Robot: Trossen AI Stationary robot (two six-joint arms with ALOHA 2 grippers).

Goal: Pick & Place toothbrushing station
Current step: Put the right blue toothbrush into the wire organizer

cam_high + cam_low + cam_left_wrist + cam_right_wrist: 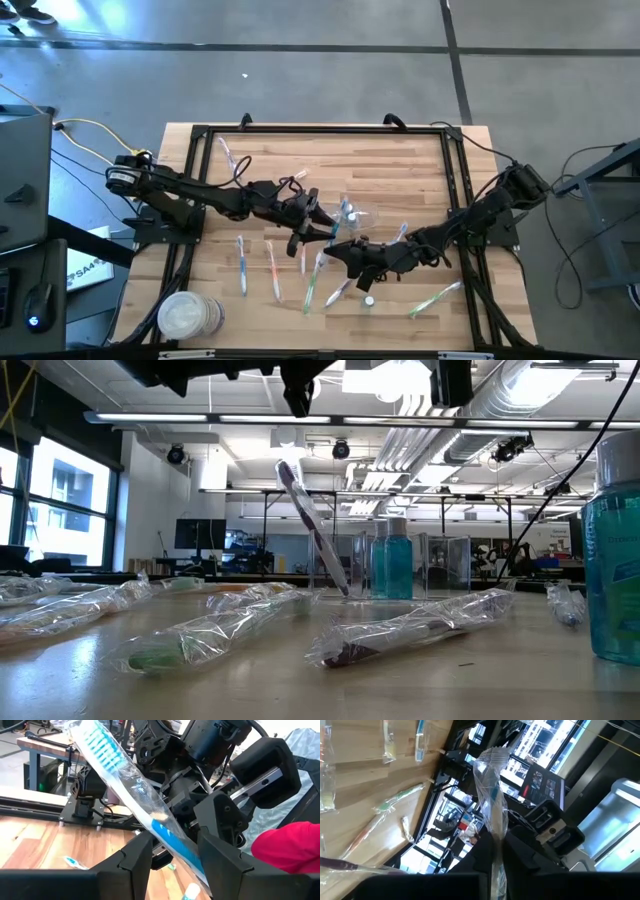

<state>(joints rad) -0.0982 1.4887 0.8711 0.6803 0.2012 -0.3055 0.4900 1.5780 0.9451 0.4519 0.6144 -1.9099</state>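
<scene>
Both grippers hang above the middle of the table. My left gripper (318, 222) (175, 851) is closing on a blue toothbrush (125, 780) in a clear wrapper, bristle end up. My right gripper (346, 256) (495, 865) is shut on a crinkled clear wrapper (491, 785) with a teal streak inside; whether it is the same toothbrush's wrapper, I cannot tell. The transparent container (354, 216) (345, 570) stands beneath them, a dark toothbrush (310, 510) leaning in it. Several wrapped toothbrushes (272, 270) (200, 635) lie flat on the wood. My left gripper is closing on the wrapped blue toothbrush at its handle (186, 849), between the two fingers. The fingers point about level and lie across the toothbrush. It is lifted clear and slants upward, the bristle end (97, 747) high. My right gripper pinches the clear wrapper near one end (496, 837) between its shut fingers. The wrapper stands out beyond the fingers, crumpled and slack, clear of the table.
Small white-capped bottles of blue liquid (392, 565) (612, 560) stand on the table, one close to the low camera. A white round roll (190, 315) sits at the near left. A black frame (200, 135) runs around the wooden top (400, 165).
</scene>
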